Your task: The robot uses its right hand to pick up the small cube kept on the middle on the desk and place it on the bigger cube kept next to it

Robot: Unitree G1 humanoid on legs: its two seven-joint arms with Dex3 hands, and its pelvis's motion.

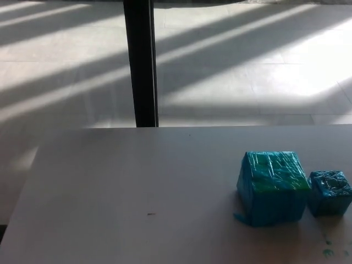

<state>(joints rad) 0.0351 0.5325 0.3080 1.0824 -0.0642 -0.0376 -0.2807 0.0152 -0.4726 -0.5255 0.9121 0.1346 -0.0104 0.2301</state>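
The floor (247, 60) behind is pale tile, striped with sunlight and shadow, and a black post (141, 63) rises from it beyond the far edge. The white desk (137, 192) fills the lower part of the view. On its right part stands the bigger cube (272, 188), wrapped in shiny blue-green tape. Just beside it, on the right, sits the small cube (329, 193), in the same wrapping, resting on the desk. Whether the two touch I cannot tell. Some small green spots (328, 252) mark the desk in front of the small cube. I read no label or writing on either cube. Neither robot hand is visible, so their state cannot be told.
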